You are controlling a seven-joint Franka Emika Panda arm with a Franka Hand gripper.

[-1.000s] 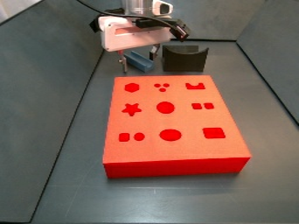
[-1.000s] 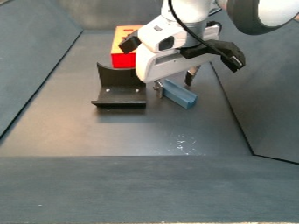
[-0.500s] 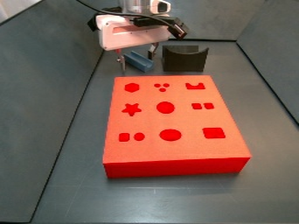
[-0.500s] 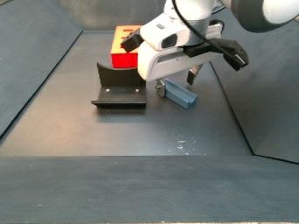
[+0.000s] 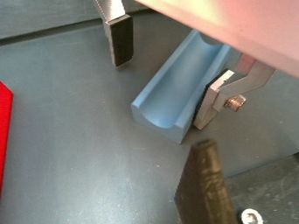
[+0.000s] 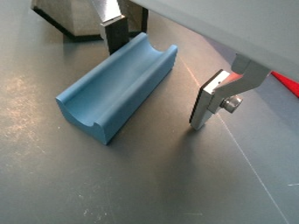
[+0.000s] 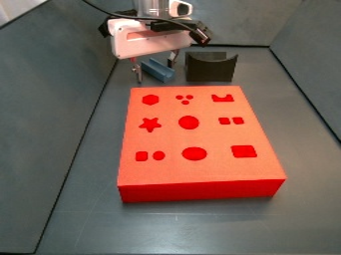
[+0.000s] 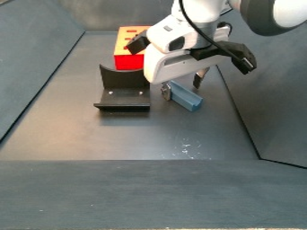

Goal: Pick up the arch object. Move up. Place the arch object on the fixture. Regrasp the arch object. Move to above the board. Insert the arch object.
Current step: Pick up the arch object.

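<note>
In a side view, the claw hangs low over the arch left of centre on the table, beyond the board; the fixture stands just right of it. In both wrist views the jaws stand open with the arch lying on the floor between them, one finger beside one long flank, the other off the opposite flank, neither clearly touching. The arch looks rigid, light and smooth, likely slippery plastic. Best taken across its flat long sides near mid-length, groove up.
</note>
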